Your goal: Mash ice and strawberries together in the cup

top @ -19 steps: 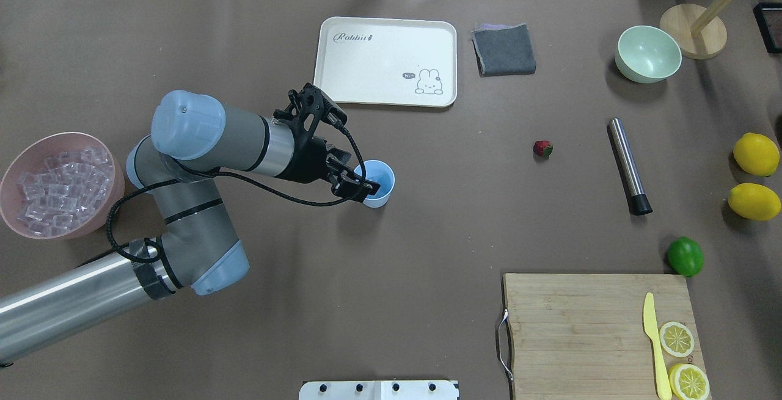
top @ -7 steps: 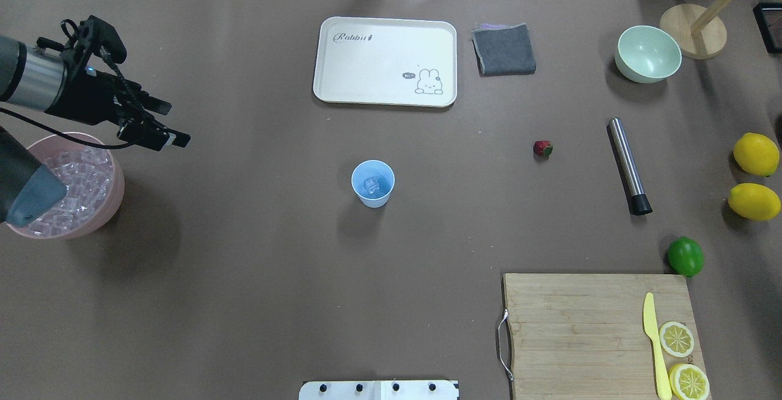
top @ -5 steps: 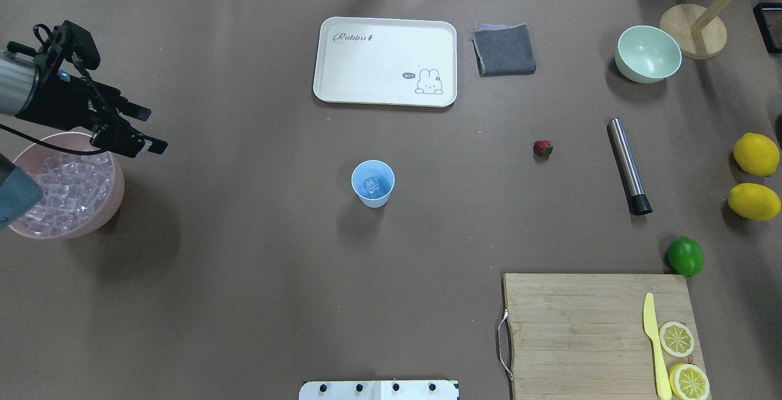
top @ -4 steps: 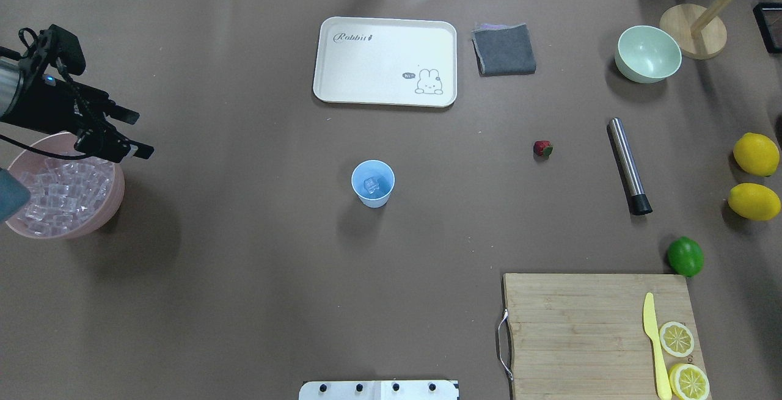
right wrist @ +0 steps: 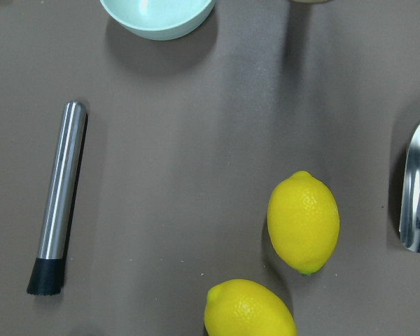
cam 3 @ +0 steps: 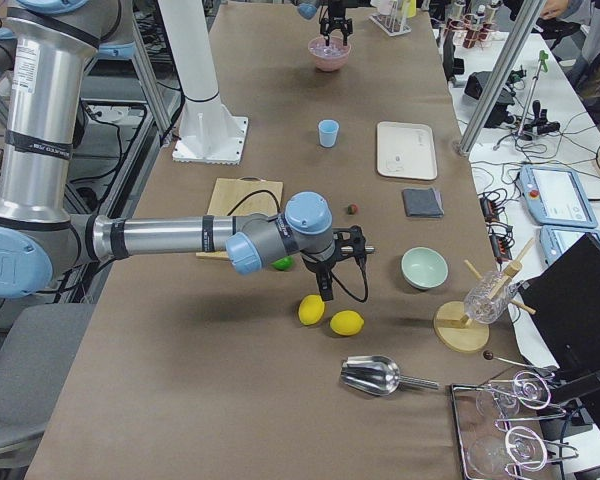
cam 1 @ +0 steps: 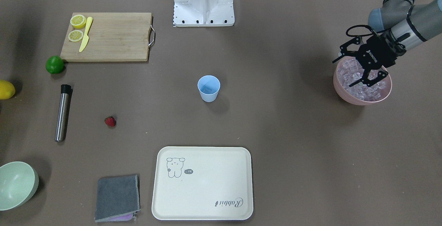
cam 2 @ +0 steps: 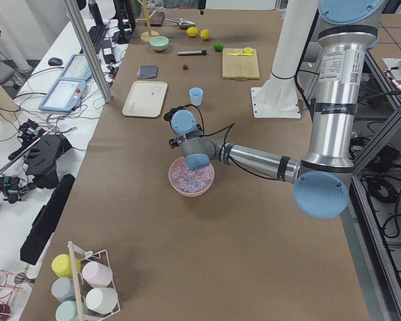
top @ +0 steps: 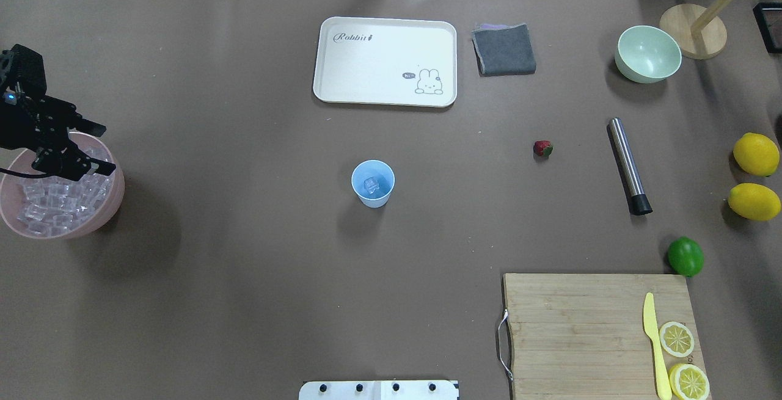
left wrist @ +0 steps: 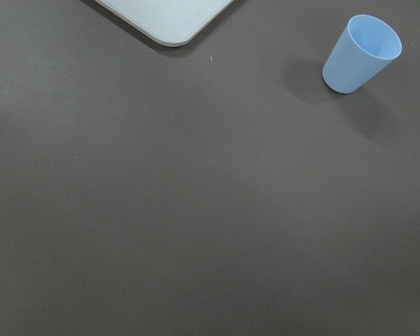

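Brown mat [top: 244, 278]: cup [top: 374, 200] mid-table holds one ice cube [top: 370, 185], strawberry [top: 542, 148] well apart. My left gripper [cam 1: 368, 80] hangs jaws apart over the pink bowl [cam 1: 361, 101]; right gripper [cam 3: 327, 290], open above the table near the lemons. Risk, I judge: slick cube squirts from the pinch.

Item: one long table [top: 244, 302], which we found covered end to end in a matte brown sheet.

Item: a white workbench [cam 2: 23, 107] that ran along one long side of it. On it we noted loose black cables [cam 2: 27, 130] and a grey-and-blue control pendant [cam 2: 61, 93].

Item: slanted aluminium frame posts [cam 2: 87, 47], which stood between bench and table.

Item: a dark monitor [cam 3: 578, 300] that we logged near the bench's other end.

Item: a grey chair [cam 3: 10, 400] off the table's opposite long side.

Item: a grey floor [cam 2: 394, 267], strewn in places with cabling.

Light: we recorded it as even and diffuse, from above, with every shadow on the brown sheet soft-edged.
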Controlling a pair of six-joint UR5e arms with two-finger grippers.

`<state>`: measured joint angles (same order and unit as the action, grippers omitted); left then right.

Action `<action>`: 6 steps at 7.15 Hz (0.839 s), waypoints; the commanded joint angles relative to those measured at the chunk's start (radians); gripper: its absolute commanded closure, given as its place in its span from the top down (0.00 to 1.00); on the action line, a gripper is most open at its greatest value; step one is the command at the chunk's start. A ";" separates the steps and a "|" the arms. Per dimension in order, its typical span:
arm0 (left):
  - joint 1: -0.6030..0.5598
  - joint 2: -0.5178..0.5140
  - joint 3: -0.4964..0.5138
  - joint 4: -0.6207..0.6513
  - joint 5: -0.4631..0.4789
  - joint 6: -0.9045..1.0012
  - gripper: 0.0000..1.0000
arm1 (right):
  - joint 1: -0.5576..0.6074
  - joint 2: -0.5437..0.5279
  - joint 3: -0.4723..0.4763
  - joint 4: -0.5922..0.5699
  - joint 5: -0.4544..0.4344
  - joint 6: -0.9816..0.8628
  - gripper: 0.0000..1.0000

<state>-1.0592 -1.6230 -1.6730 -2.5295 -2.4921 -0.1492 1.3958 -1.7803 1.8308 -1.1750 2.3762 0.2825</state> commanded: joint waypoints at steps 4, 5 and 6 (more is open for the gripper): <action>-0.048 0.034 0.050 0.008 -0.013 0.120 0.96 | -0.020 0.004 -0.001 0.000 -0.002 0.007 1.00; -0.048 0.032 0.058 0.008 -0.011 0.123 0.96 | -0.021 0.004 -0.001 0.000 0.000 0.009 1.00; -0.045 0.032 0.070 0.008 -0.010 0.125 0.96 | -0.021 0.006 0.001 0.000 -0.002 0.009 1.00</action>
<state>-1.1052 -1.5910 -1.6185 -2.5226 -2.5036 -0.0334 1.3757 -1.7760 1.8302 -1.1751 2.3755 0.2906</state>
